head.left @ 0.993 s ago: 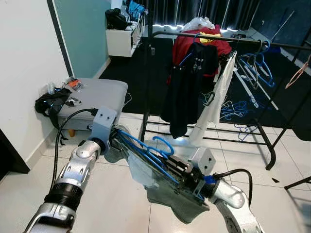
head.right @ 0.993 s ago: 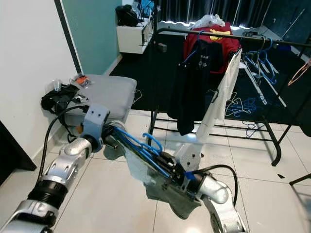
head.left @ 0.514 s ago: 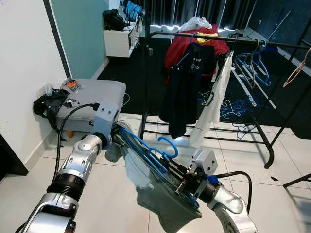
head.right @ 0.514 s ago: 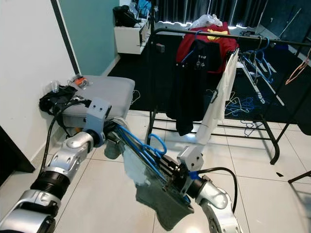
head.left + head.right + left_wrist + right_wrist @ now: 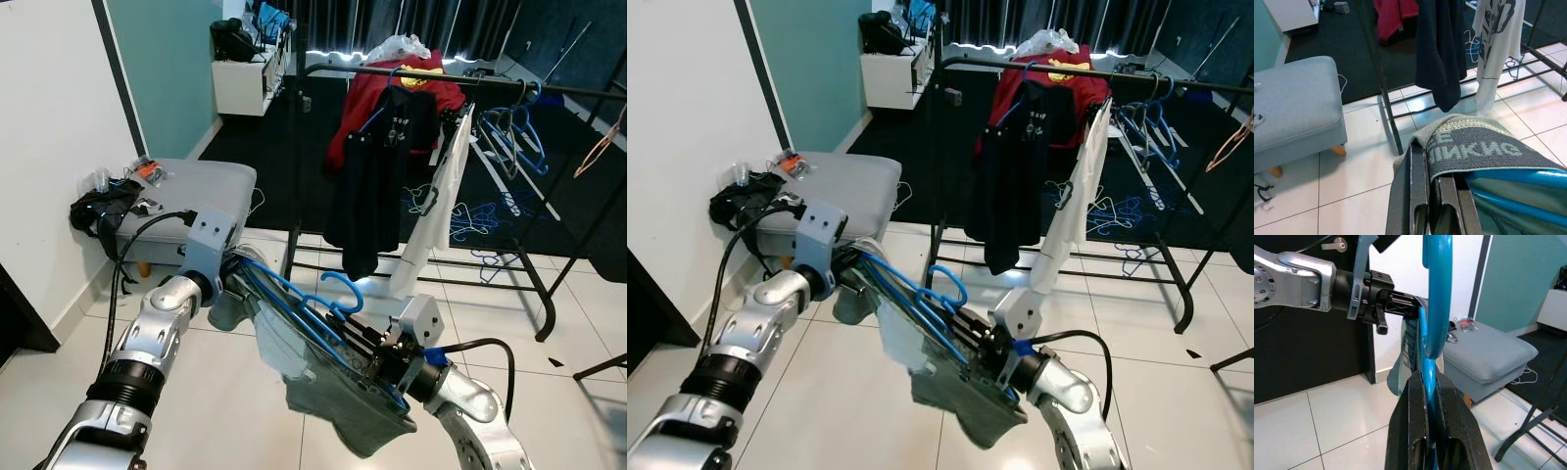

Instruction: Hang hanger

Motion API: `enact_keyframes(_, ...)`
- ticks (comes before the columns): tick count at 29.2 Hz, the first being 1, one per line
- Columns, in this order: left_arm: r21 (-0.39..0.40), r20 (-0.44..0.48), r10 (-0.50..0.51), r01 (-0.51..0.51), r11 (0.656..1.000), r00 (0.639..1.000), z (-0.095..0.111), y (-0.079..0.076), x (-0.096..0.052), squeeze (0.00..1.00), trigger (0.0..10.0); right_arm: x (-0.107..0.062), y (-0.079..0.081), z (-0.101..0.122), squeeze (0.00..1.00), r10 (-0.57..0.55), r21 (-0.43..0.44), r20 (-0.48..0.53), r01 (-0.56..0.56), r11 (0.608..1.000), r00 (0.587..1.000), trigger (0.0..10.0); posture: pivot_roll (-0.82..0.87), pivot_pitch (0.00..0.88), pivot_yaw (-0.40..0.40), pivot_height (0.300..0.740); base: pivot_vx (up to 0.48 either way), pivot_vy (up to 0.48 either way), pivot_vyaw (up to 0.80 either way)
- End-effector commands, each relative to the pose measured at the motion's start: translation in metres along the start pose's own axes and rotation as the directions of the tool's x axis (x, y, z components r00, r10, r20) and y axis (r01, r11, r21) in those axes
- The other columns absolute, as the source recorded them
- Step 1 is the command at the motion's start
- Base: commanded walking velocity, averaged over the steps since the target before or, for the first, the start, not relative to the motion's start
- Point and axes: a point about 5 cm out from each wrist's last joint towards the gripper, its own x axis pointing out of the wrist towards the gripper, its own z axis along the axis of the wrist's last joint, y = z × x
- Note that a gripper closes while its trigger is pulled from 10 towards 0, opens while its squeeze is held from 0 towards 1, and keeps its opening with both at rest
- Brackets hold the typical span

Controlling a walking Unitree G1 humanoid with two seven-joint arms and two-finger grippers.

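both claws are gripping shut, left claw on the grey garment's edge by one end of the blue hanger [image 5: 312, 311], right claw [image 5: 364, 350] on the hanger near the hook, short of the rail [image 5: 460, 83]; the loosely draped grey garment [image 5: 338, 411] is risking sliding off.

Floor: glossy white tiles [image 5: 216, 392], meeting a dark carpet [image 5: 265, 147] farther back. Left side: white wall [image 5: 49, 117], then a teal wall [image 5: 167, 69]. A grey upholstered ottoman [image 5: 196, 191] stands beside a black garment rack [image 5: 294, 176].
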Motion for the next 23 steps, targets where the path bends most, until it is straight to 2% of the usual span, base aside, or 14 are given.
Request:
enact_keyframes(1, 0.002, -0.026, 0.188, -0.188, 0.982, 0.982, -0.006, 0.039, -0.014, 0.00, 10.0, -0.018, -0.018, 0.004, 0.00, -0.089, -0.019, -0.007, 0.089, 0.996, 0.996, 10.0, -0.02, 0.018, -0.011, 0.740, 0.000, 0.000, 0.00)
enact_keyframes(2, 0.002, -0.026, 0.188, -0.188, 0.982, 0.982, -0.006, 0.039, -0.014, 0.00, 10.0, -0.018, -0.018, 0.004, 0.00, -0.089, -0.019, -0.007, 0.089, 0.996, 0.996, 10.0, -0.02, 0.018, -0.011, 0.740, 0.000, 0.000, 0.00)
enact_keyframes(3, -0.032, -0.001, 0.176, -0.176, 0.984, 0.984, -0.003, 0.030, -0.014, 0.00, 10.0, -0.013, -0.020, 0.009, 0.00, -0.089, -0.033, 0.002, 0.089, 0.995, 0.996, 10.0, -0.02, 0.019, -0.012, 0.740, 0.000, 0.000, 0.00)
enact_keyframes(6, -0.032, -0.001, 0.176, -0.176, 0.984, 0.984, -0.003, 0.030, -0.014, 0.00, 10.0, -0.013, -0.020, 0.009, 0.00, -0.089, -0.033, 0.002, 0.089, 0.995, 0.996, 10.0, -0.02, 0.019, -0.012, 0.740, 0.000, 0.000, 0.00)
enact_keyframes(7, -0.068, 0.037, 0.162, -0.159, 0.985, 0.986, 0.004, 0.021, -0.015, 0.00, 10.0, -0.007, -0.022, 0.014, 0.00, -0.087, -0.044, 0.011, 0.087, 0.995, 0.996, 10.0, -0.01, 0.021, -0.020, 0.740, 0.000, 0.000, 0.00)
enact_keyframes(11, -0.086, 0.061, 0.153, -0.147, 0.985, 0.986, 0.009, 0.015, -0.015, 0.00, 10.0, -0.003, -0.024, 0.017, 0.00, -0.079, -0.052, 0.019, 0.080, 0.995, 0.997, 10.0, -0.01, 0.021, -0.025, 0.740, 0.000, 0.000, 0.00)
enact_keyframes(12, -0.090, 0.068, 0.143, -0.137, 0.987, 0.987, 0.010, 0.012, -0.016, 0.58, 10.0, 0.001, -0.024, 0.019, 0.00, -0.068, -0.058, 0.024, 0.069, 0.996, 0.997, 10.0, -0.01, 0.021, -0.025, 0.740, 0.000, 0.000, 0.00)
enact_keyframes(13, -0.090, 0.068, 0.143, -0.137, 0.987, 0.987, 0.010, 0.012, -0.016, 0.58, 10.0, 0.001, -0.024, 0.019, 0.00, -0.068, -0.058, 0.024, 0.069, 0.996, 0.997, 10.0, -0.01, 0.021, -0.025, 0.740, 0.000, 0.000, 0.00)
enact_keyframes(14, -0.092, 0.071, 0.132, -0.125, 0.988, 0.989, 0.010, 0.009, -0.017, 1.00, 10.0, 0.002, -0.023, 0.020, 0.00, -0.061, -0.060, 0.027, 0.063, 0.996, 0.998, 10.0, -0.01, 0.021, -0.023, 0.740, 0.000, 0.000, 0.00)
enact_keyframes(18, -0.084, 0.063, 0.135, -0.129, 0.988, 0.989, 0.009, 0.009, -0.017, 1.00, 10.0, 0.003, -0.024, 0.021, 0.00, -0.058, -0.062, 0.028, 0.060, 0.996, 0.998, 10.0, -0.01, 0.022, -0.021, 0.740, 0.000, 0.000, 0.00)
enact_keyframes(19, -0.083, 0.058, 0.139, -0.134, 0.988, 0.989, 0.008, 0.009, -0.017, 0.19, 10.0, 0.002, -0.024, 0.021, 0.00, -0.060, -0.063, 0.028, 0.061, 0.996, 0.998, 10.0, -0.02, 0.022, -0.019, 0.740, 0.000, 0.000, 0.00)
enact_keyframes(20, -0.083, 0.058, 0.139, -0.134, 0.988, 0.989, 0.008, 0.009, -0.017, 0.19, 10.0, 0.002, -0.024, 0.021, 0.00, -0.060, -0.063, 0.028, 0.061, 0.996, 0.998, 10.0, -0.02, 0.022, -0.019, 0.740, 0.000, 0.000, 0.00)
enact_keyframes(21, -0.082, 0.054, 0.143, -0.139, 0.987, 0.988, 0.008, 0.009, -0.018, 0.00, 10.0, 0.002, -0.024, 0.022, 0.00, -0.064, -0.064, 0.030, 0.066, 0.996, 0.998, 10.0, -0.02, 0.021, -0.019, 0.740, 0.000, 0.000, 0.00)
enact_keyframes(23, -0.084, 0.046, 0.144, -0.139, 0.987, 0.989, 0.006, 0.009, -0.019, 0.00, 10.0, 0.001, -0.025, 0.023, 0.00, -0.069, -0.065, 0.031, 0.071, 0.995, 0.997, 10.0, -0.02, 0.021, -0.022, 0.740, 0.000, 0.000, 0.00)
